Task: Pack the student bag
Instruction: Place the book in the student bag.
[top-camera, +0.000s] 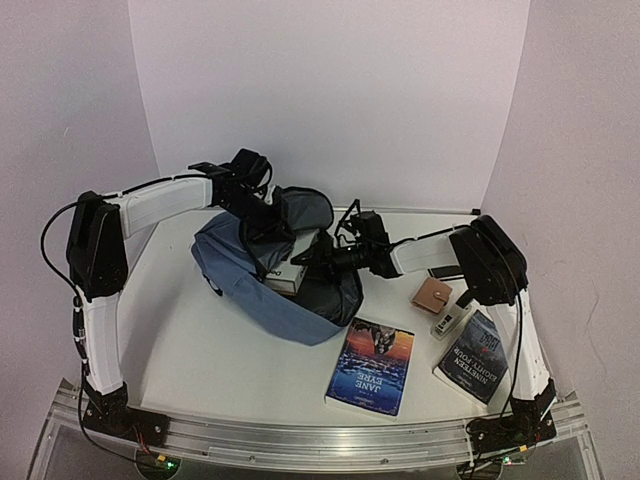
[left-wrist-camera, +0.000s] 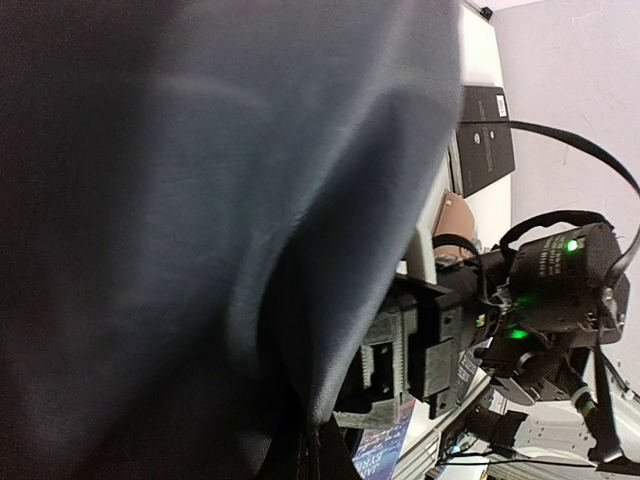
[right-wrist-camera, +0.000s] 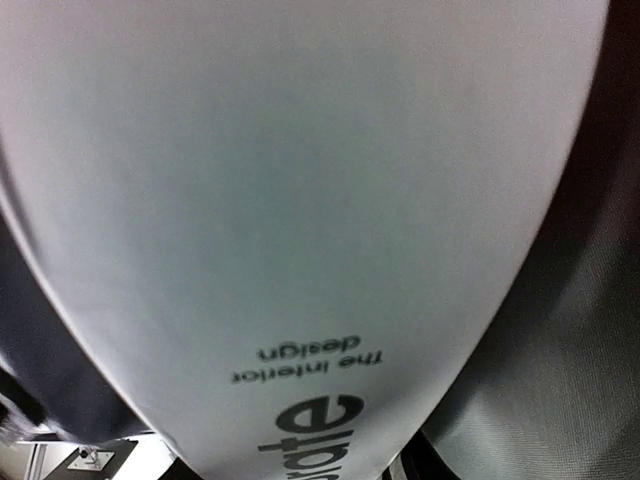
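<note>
Student bag (top-camera: 240, 282) on table (top-camera: 200, 350), mouth gaping toward right end effector (top-camera: 318, 260) just beside it; half-closed there on white book (top-camera: 285, 277), long axis aimed into bag, nose inside. Left end effector (top-camera: 258, 215) pinched shut on bag's far rim, propping mouth.

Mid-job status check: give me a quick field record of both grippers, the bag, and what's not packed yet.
left gripper: shut on the student bag, pinching its upper flap so the mouth gapes
right gripper: shut on the white book, which sits partly in the bag's mouth
bag position: lying on the table, opening towards the right arm
not packed: Jane Eyre book, Nineteen Eighty-Four book, brown wallet
</note>
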